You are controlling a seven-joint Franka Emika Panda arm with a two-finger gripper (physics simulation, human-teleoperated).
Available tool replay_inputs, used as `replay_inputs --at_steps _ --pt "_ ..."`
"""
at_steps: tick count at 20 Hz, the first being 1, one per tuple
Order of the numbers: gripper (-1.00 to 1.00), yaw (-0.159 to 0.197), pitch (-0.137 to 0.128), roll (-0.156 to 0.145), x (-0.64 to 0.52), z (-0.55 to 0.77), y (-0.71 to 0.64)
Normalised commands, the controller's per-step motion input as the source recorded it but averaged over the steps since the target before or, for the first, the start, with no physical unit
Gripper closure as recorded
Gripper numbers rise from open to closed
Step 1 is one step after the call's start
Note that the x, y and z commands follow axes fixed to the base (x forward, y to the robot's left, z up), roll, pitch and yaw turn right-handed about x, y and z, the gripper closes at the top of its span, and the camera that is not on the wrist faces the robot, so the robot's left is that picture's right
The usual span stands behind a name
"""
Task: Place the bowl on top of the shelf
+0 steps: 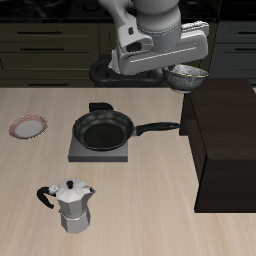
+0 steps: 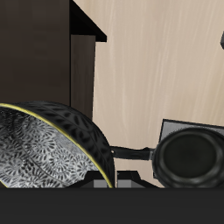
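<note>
Bowl point(image 1: 187, 77) hangs pinched at its rim in my gripper point(image 1: 178, 70), lifted clear of the table, just beside the shelf point(image 1: 228, 130) edge below. Lift done, I judge; carrying over the top and releasing remain.

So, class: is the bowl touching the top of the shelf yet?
Apart. The exterior view shows the bowl held by the gripper above the back end of the shelf, with clear space under its base.
</note>
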Motion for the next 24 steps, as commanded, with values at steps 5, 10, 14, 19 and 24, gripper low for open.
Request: replay_inputs --at_steps 5,10,14,19,24 --pt "1.00 0.043 0.004 0.023 -0.21 -0.03 0.40" --pt "1.00 0.024 0.002 0.025 -0.11 0.00 0.42" --pt "1.00 0.011 0.005 0.015 -0.01 -0.05 0.43" --pt "1.00 0.026 0.013 -0.004 -0.04 -0.05 0.38" --pt "1.00 0.022 -0.015 -0.023 -0.03 -0.02 0.31"
